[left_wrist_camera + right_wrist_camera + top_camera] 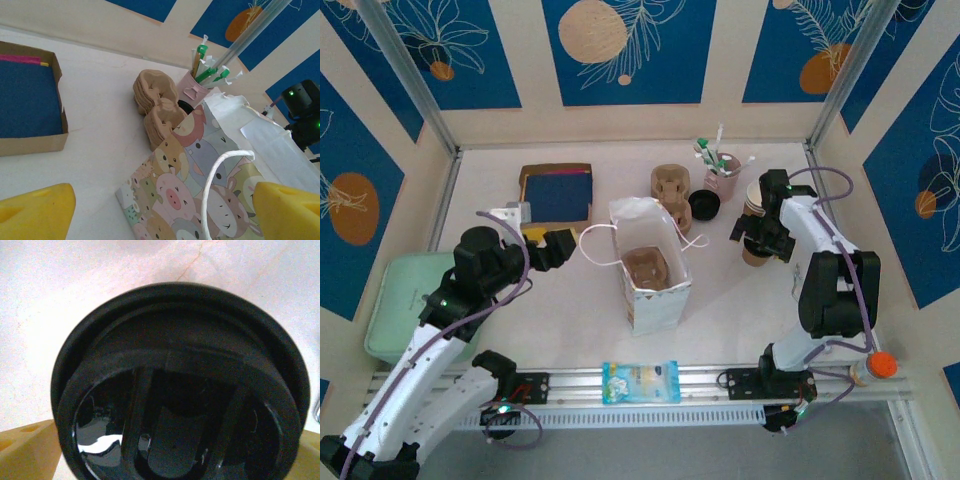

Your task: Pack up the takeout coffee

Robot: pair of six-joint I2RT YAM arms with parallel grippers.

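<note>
**Takeout coffee (756, 257) being straddled by right gripper (760, 240)**

The right gripper's fingers are being held spread wide, pinching nothing, with a black lid (180, 380), apparently capping the cup, lying between them. The takeout coffee is being stood upright directly beneath, long axis vertical, on the table's right side, just nearer than the stacked cups (754, 200). The left gripper (556, 247), likewise spread and empty, is being held well apart, left of the paper bag (655, 285).

Pale marbled counter (570, 300), evenly lit. Walling it in, blue panels (670, 70) with orange discs and white leaves.
</note>
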